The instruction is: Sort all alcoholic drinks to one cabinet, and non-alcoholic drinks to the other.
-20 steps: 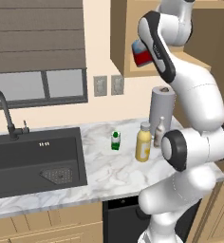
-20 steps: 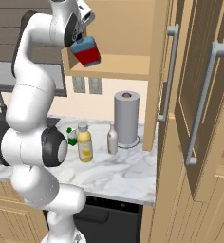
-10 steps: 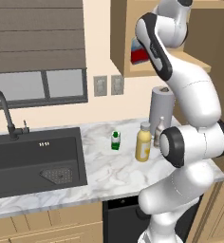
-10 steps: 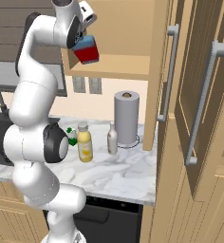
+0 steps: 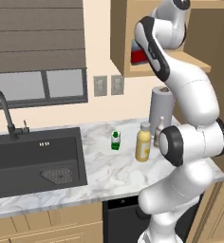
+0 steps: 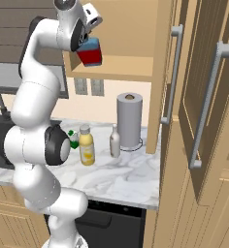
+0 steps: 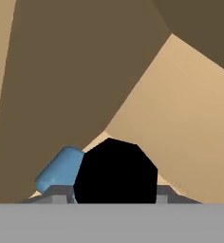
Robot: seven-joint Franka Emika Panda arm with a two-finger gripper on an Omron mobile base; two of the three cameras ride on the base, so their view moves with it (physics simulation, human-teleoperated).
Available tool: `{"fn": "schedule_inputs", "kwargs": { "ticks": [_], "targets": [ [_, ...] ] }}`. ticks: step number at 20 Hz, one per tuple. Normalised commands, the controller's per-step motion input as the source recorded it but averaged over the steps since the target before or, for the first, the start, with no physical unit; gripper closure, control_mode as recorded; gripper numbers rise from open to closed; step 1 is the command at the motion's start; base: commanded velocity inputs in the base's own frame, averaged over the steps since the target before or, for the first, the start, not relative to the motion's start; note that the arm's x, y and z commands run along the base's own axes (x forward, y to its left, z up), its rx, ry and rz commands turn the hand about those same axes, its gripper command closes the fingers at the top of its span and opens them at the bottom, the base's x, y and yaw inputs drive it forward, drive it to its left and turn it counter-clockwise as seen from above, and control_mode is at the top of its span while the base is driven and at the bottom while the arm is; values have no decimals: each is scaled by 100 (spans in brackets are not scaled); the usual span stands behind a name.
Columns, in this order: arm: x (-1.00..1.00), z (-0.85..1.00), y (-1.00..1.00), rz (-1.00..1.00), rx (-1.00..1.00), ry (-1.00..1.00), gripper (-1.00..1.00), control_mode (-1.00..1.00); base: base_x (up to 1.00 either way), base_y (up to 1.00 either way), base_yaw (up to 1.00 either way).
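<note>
- Where the blue bottle (image 6: 89, 52) hangs now is in the gripper, just above the shelf board of the small cabinet (image 6: 131, 68), high above the table; it looks squat, square and rigid, likely fairly heavy for its size with smooth faces, so its flat sides just under the black cap (image 7: 115, 171) seem the safest place to pinch.
- At the bottle's top is the tool (image 6: 86, 39); in the hand view the cap lies between its tips, and the jaws grip the bottle.
- Below, on the marble table (image 5: 109, 171), the slim grey bottle (image 6: 115, 141) stands just beside the paper towel roll (image 6: 129, 121); its long neck is an easy hold, though it looks tippy.
- Near it stands the tall yellow bottle (image 5: 143, 142), stiff and probably heavier, best taken around the body.
- Just beyond is the small green-and-white carton (image 5: 115, 141), light and possibly crushable.
- To the right rises the tall pantry unit (image 6: 204, 106) with bar handles; the sink (image 5: 33, 159) lies to the left.
- Judging from this, one alcoholic drink is still being placed and three drinks remain.
</note>
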Motion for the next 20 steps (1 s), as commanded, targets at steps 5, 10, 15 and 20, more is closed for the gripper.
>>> {"fn": "schedule_inputs", "kwargs": {
  "ticks": [5,10,15,20],
  "targets": [
    [31,0,0,-11,0,0,-100,-100,0,0,0],
    [62,0,-3,-12,0,0,-100,-100,0,0,0],
    [21,-1,-2,-8,2,0,-100,-100,0,0,0],
    [-35,-4,0,-8,5,0,-100,-100,0,0,0]
  ]
}}
